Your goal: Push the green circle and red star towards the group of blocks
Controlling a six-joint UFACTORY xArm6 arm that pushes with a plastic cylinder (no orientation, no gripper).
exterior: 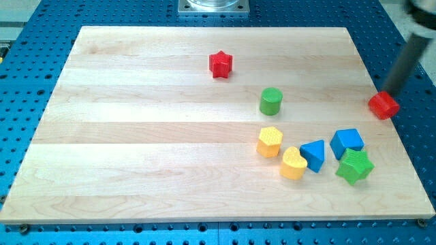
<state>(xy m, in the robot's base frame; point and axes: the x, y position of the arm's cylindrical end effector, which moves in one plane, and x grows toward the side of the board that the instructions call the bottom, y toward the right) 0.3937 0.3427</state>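
Green circle (270, 101) upright, red star (220, 64) flat; my tip (385, 92) far right.

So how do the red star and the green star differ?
The red star is red and looks smaller; the green star is green and looks bigger. The red star sits alone near the view's top; the green star sits among the group at the lower right, touching or nearly touching the blue block. Both are star-shaped blocks lying flat on the board.

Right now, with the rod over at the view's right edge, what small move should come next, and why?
Probably swing my tip left and up, behind the red star block. It now sits beside the red hexagonal block, far from the star and the green cylinder block, which lie above the group.
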